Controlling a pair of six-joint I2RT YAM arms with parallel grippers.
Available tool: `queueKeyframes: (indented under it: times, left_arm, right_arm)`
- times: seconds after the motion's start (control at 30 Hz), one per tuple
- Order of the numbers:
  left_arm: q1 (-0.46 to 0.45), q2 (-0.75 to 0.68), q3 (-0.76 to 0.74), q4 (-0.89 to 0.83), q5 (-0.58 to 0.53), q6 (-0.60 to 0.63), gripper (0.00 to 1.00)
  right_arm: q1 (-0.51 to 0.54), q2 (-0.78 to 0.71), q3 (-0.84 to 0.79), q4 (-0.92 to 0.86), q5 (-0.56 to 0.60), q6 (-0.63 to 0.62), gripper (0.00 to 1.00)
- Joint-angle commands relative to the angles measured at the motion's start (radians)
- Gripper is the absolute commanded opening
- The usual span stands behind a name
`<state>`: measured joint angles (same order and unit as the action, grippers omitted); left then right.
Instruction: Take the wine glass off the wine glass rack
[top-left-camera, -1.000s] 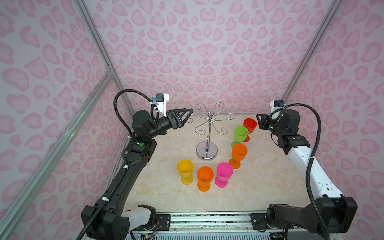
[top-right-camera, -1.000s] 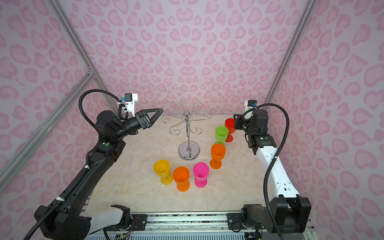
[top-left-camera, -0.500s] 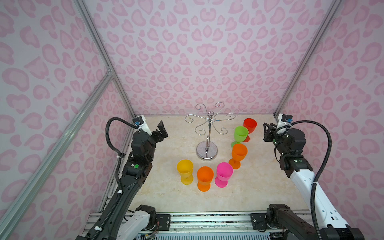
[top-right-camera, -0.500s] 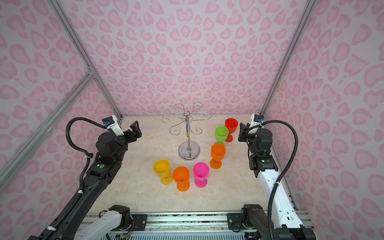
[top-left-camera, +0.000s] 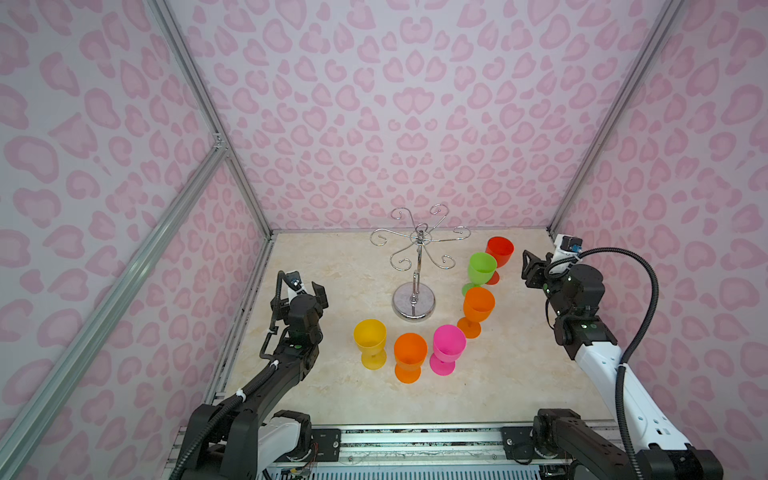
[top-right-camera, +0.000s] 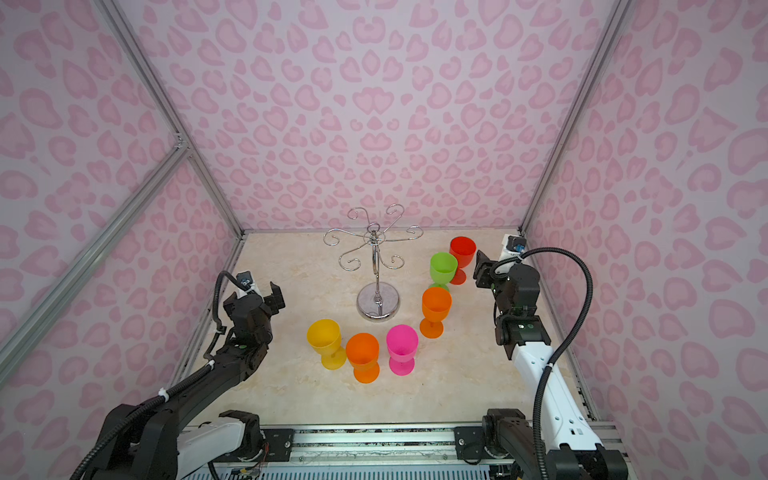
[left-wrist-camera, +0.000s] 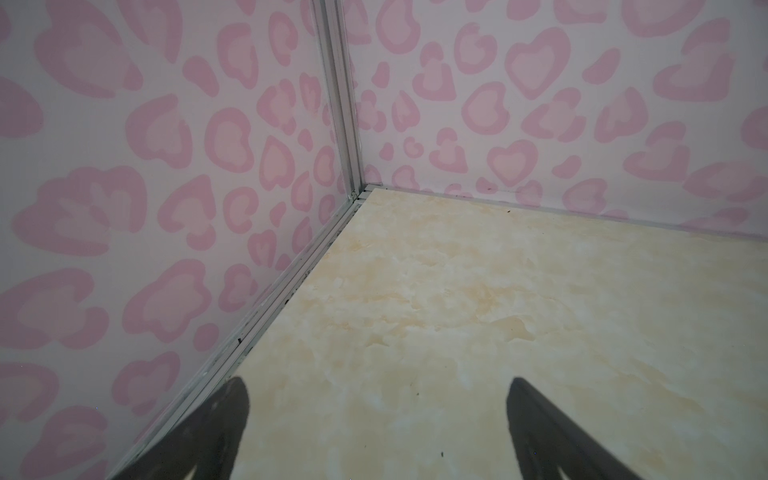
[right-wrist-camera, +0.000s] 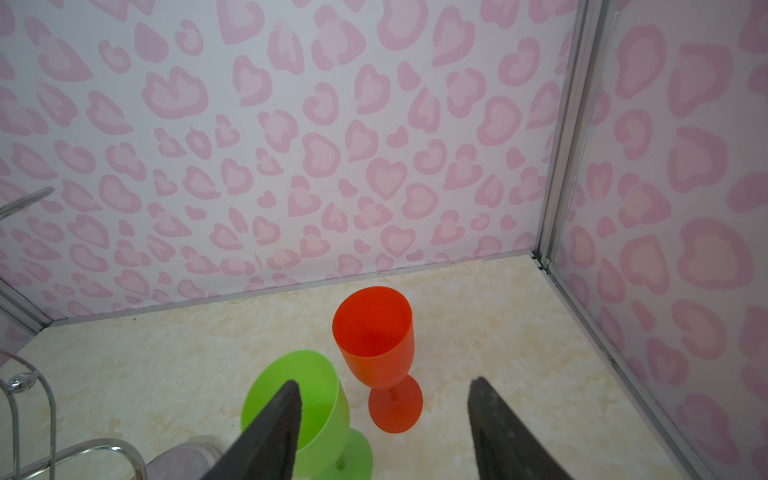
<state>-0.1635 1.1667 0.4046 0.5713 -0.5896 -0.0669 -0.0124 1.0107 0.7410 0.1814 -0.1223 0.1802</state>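
Left arm (top-left-camera: 282, 365) withdrawn, wine glass rack (right-wrist-camera: 20, 381) — cropped

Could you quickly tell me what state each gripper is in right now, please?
Left gripper: open, holding nothing.
Right gripper: open, holding nothing.

Table (top-left-camera: 519, 395) holds wine glass rack (top-left-camera: 414, 300) and 6 wine glasses (top-left-camera: 448, 343).

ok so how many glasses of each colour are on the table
orange glasses: 2
yellow glass: 1
pink glass: 1
green glass: 1
red glass: 1
total: 6, none hanging on the wine glass rack
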Motion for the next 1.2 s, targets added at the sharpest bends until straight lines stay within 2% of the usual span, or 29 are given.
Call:
queueKeyframes:
  times: [0.0,0.17,0.4,0.53,0.7,0.77,0.93,1.03,1.17]
  left_arm:
    - [0.029,0.047,-0.032,0.163,0.054,0.007,0.98]
    - [0.056,0.092,-0.077,0.268,0.104,0.008,0.98]
    - [0.078,0.2,-0.105,0.393,0.173,0.018,0.97]
    - [0.081,0.253,-0.087,0.409,0.182,0.013,0.97]
    - [0.126,0.272,-0.048,0.342,0.244,-0.024,0.97]
    - [0.133,0.274,-0.044,0.337,0.255,-0.027,0.97]
    - [0.134,0.274,-0.047,0.341,0.266,-0.027,0.97]
    - [0.139,0.302,-0.09,0.437,0.272,-0.028,0.97]
    - [0.14,0.302,-0.087,0.432,0.274,-0.028,0.97]
  right_arm:
    - [0.002,0.013,-0.024,0.061,0.031,-0.008,0.71]
    - [0.002,0.033,-0.091,0.143,0.069,-0.011,0.75]
    - [0.009,0.108,-0.234,0.355,0.159,-0.041,0.83]
    - [0.015,0.163,-0.272,0.398,0.222,-0.066,0.84]
    - [0.021,0.308,-0.343,0.572,0.292,-0.109,0.84]
    - [0.051,0.347,-0.362,0.619,0.355,-0.149,0.85]
    - [0.059,0.414,-0.393,0.715,0.326,-0.173,0.86]
    - [0.059,0.473,-0.411,0.797,0.317,-0.174,0.86]
    - [0.061,0.536,-0.433,0.887,0.319,-0.174,0.86]
